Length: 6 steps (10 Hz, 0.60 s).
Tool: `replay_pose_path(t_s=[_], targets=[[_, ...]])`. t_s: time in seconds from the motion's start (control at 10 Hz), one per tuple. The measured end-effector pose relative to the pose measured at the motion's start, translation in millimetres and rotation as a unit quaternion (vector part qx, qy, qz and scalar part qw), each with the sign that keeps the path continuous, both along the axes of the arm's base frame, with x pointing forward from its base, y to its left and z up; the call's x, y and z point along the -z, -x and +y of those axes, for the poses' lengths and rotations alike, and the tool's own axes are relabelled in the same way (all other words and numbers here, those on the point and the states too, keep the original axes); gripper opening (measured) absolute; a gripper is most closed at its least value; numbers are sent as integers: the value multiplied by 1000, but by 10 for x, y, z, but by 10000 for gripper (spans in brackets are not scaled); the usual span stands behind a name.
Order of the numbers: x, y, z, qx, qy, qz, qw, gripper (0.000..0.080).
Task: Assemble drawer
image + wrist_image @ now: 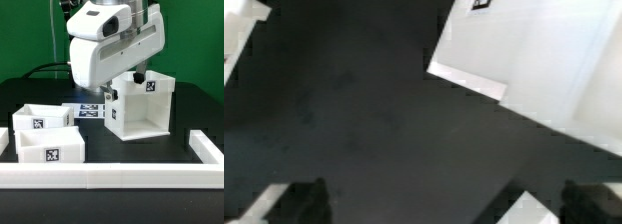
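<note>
On the exterior view's left my two shallow trays, the rear tray (38, 117) and the front tray (50, 150), sit touching, open tops up, white with black-and-white tags. Right of them stands the cube-like casing (140, 105), white plastic with its open side facing the camera. My gripper (429, 205) hangs in front of the casing, fingers (295, 200) spread and empty (only dark table between them), so I judge I should straddle one wall squarely before closing, or the casing may tip.
</note>
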<state>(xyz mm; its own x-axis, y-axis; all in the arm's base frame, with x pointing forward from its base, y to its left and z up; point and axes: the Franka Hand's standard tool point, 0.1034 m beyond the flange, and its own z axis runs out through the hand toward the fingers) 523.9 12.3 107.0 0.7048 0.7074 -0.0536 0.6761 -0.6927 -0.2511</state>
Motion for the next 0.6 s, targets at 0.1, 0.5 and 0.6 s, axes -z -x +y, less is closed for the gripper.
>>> replay_pose_path(t_s=[0.1,0.5,0.6], targets=[[0,0,-1,0,0,0,1000,650],[-7,7,-3,0,1,0,1000,650],[-92,60,5,10,6,-4,1000,650]])
